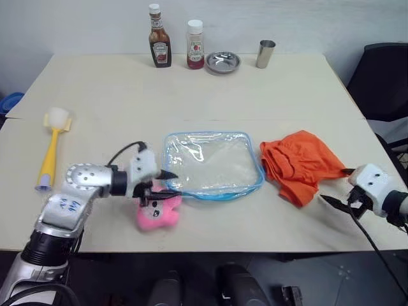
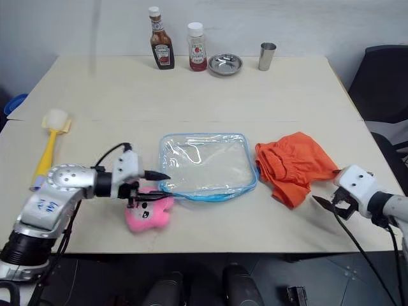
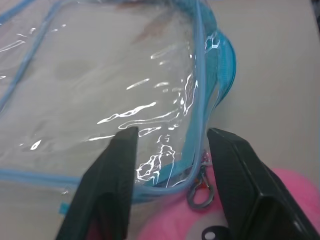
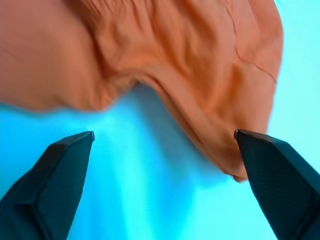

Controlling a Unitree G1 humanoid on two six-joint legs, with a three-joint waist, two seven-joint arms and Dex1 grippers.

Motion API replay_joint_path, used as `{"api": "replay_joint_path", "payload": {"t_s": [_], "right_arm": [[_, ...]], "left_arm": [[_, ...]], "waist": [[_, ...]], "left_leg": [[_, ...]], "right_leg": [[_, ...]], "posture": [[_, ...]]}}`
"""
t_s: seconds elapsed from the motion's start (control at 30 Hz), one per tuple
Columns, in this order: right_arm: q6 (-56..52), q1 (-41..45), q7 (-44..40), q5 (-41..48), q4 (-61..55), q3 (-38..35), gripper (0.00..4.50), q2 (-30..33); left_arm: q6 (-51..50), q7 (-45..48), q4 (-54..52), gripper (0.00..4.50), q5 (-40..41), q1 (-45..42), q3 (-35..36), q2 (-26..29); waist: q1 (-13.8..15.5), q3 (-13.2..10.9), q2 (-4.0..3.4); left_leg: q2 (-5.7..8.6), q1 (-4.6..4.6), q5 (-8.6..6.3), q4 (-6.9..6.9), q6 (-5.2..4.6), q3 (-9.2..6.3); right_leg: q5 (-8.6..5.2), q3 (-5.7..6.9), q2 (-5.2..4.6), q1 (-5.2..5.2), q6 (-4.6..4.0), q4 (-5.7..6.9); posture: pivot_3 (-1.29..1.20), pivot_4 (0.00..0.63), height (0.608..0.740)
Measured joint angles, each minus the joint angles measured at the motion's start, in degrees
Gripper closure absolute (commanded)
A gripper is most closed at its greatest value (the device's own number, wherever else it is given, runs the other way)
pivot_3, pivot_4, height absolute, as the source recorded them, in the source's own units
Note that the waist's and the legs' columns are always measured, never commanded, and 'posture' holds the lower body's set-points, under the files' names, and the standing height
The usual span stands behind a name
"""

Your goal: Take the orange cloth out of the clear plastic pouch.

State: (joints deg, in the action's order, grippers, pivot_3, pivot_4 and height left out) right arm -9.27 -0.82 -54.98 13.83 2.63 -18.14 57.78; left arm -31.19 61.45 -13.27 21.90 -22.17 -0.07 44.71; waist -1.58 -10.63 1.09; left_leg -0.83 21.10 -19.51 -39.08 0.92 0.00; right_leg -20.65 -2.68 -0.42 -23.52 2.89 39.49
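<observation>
Left eye view showed the beige table (image 1: 191, 95) as the broadest thing, and on it the clear plastic pouch (image 1: 210, 162) lay flat near the front edge, empty to look at, its light blue trim running round the rim. Just to the robot's right of it, apart from the pouch and wholly outside it, sat the orange cloth (image 1: 296, 164), bunched in soft wrinkles and about as large as the pouch; judged from that, the removal looked done. The cloth would likely handle as light, limp and unbreakable, sagging from whichever point is pinched, so a raised fold or the gathered hem nearest the gripper seemed the best hold. The pouch looked thin, glossy and slippery, apt to slide on the table, and its stiffer trim or corner would give surer purchase than the film. The right gripper (image 1: 336, 203) hung just off the cloth's near edge with its fingers spread wide and nothing between them; the right wrist view showed the cloth ahead of the tips, untouched. The left gripper (image 3: 170, 145) stood partly open, holding nothing, its fingers either side of the pouch's corner by the small metal zip pull (image 3: 200, 187). Smaller still, the pink plush toy (image 1: 156, 210) rested under that corner.
</observation>
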Motion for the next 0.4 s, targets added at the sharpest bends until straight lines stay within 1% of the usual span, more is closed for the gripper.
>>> {"api": "replay_joint_path", "payload": {"t_s": [0.03, 0.1, 0.17, 0.27, 0.4], "right_arm": [[-3.0, -0.3, -3.4, 3.2, -0.8, -2.4, 0.00, 1.7], [-7.2, -1.0, -8.4, 7.6, -1.1, -6.2, 0.00, 4.7], [-12.1, -1.8, -14.1, 11.4, -0.2, -10.6, 0.00, 8.4], [-18.1, -1.4, -19.5, 14.4, 4.6, -14.6, 0.00, 12.7], [-21.2, -0.2, -23.0, 15.5, 9.2, -16.1, 0.00, 14.0]], "left_arm": [[-3.7, 0.9, -0.4, 2.10, 4.0, -0.1, 3.2, 1.8], [-7.5, 2.8, -0.9, 2.10, 8.8, 0.1, 8.0, 4.7], [-8.8, 6.3, 0.1, 2.10, 12.0, 1.8, 13.7, 9.5], [-6.7, 11.2, 6.2, 2.10, 11.6, 5.5, 19.0, 16.6], [0.6, 16.3, 16.4, 2.10, 8.2, 7.9, 21.6, 21.8]], "waist": [[0.0, 0.0, 0.00], [0.0, 0.0, 0.00], [-0.1, 0.0, 0.00], [-0.1, 0.0, -0.01], [-0.1, 0.0, -0.02]], "left_leg": [[-0.01, -0.02, 0.00, 0.00, 0.00, -0.01], [-0.01, -0.02, 0.00, 0.00, -0.01, -0.03], [-0.01, -0.05, -0.01, 0.05, -0.02, -0.07], [0.00, -0.14, -0.02, 0.11, -0.04, -0.07], [0.00, -0.08, -0.04, 0.14, -0.06, -0.09]], "right_leg": [[0.00, 0.00, 0.00, 0.01, 0.00, -0.02], [0.00, 0.03, -0.01, 0.02, 0.00, -0.04], [0.00, 0.06, -0.02, 0.06, 0.00, -0.13], [-0.01, 0.06, -0.03, 0.11, -0.01, -0.18], [-0.01, 0.10, -0.06, 0.09, -0.02, -0.28]], "posture": [[0.00, 0.150, 0.740], [0.00, 0.150, 0.740], [0.00, 0.150, 0.740], [0.00, 0.150, 0.740], [0.00, 0.150, 0.740]]}}
